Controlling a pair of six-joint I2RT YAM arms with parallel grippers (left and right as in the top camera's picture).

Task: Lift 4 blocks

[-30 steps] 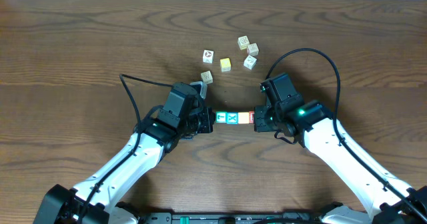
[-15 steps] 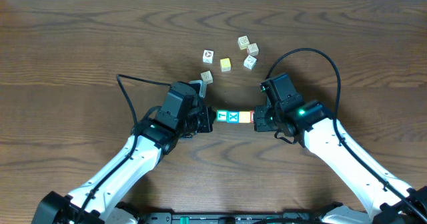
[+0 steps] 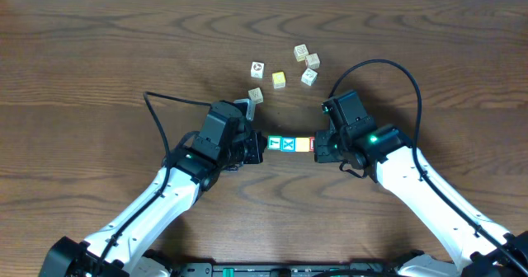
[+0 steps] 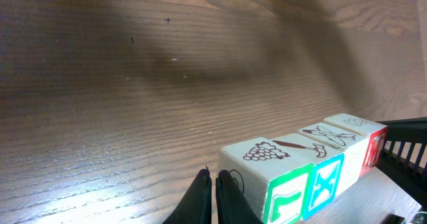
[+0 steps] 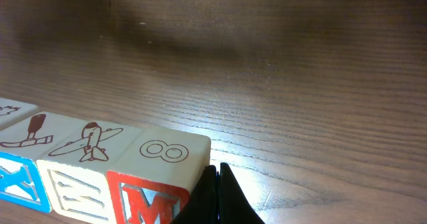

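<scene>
At the overhead frame's centre, the blocks [image 3: 290,144] form one row, squeezed endwise between our left gripper [image 3: 261,148] and right gripper [image 3: 318,147], both with fingers pressed together. We should press inward equally and rise level, or the row buckles.

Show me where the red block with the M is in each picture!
Overhead: the red M block is the right end of the row, in the middle of the picture.
Left wrist: the red M block is the row's far end, at the right edge.
Right wrist: the red M block is nearest, at bottom centre-left.
Shared landmark: the blue X block, with one block between it and the red one.
</scene>
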